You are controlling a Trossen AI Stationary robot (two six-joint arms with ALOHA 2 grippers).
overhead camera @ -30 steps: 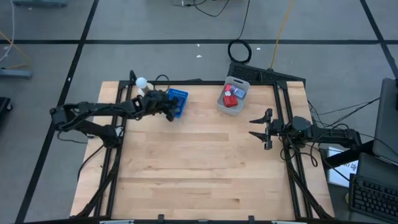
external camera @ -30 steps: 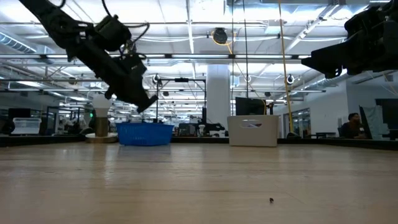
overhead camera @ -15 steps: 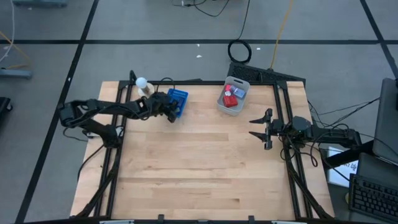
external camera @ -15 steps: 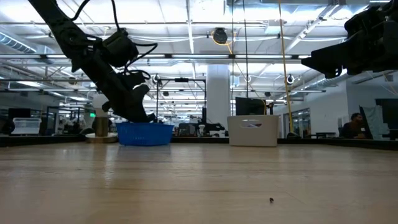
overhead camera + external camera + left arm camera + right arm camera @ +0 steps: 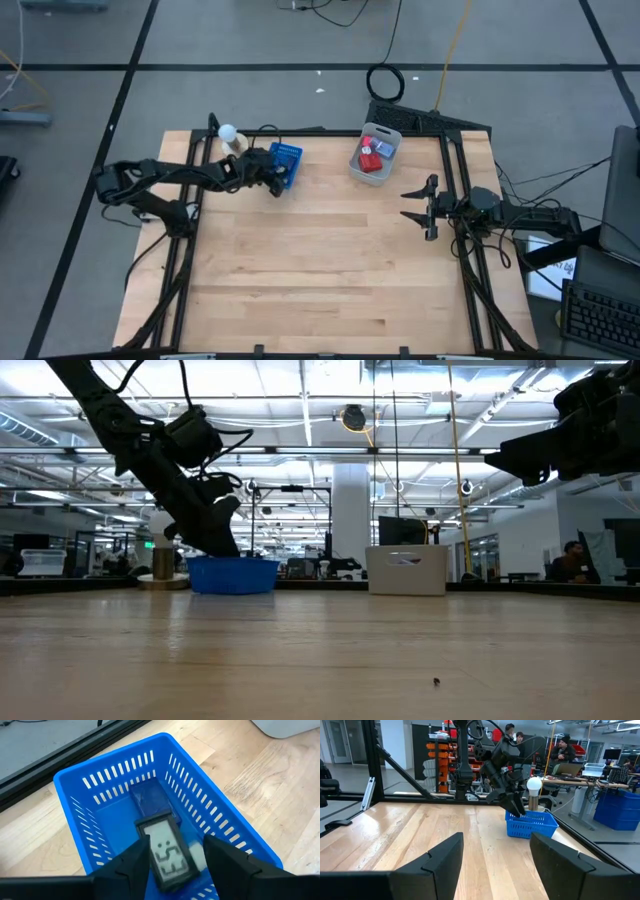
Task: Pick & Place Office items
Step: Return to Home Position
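Note:
My left gripper [image 5: 175,865] reaches down into the blue slotted basket [image 5: 285,165] at the table's far left, part open around a small grey rectangle with a display [image 5: 167,852]. Below that rectangle, a dark-blue rectangle [image 5: 150,797] lies flat on the basket floor. More office items, red blocks and small bits, sit in a grey bin [image 5: 374,155] at the far right. My right gripper [image 5: 425,207] hovers open at the table's right edge, touching nothing. My left gripper has the grey display rectangle [image 5: 165,840] loose between its two fingers [image 5: 132,865], one on each long side. The fingers slant down from the table's left into the basket. The rectangle sits low inside the basket, display up; whether it rests on the floor I cannot tell.
A white ball on a round base [image 5: 228,132] stands just left of the basket, close to my left arm. Black frame rails run along the table's left, far and right edges. Bare wood [image 5: 320,260] fills the middle and near half of the table.
My left gripper has come down toward the blue basket and now reaches inside it, part open around the display rectangle. It has held still for the last half second.

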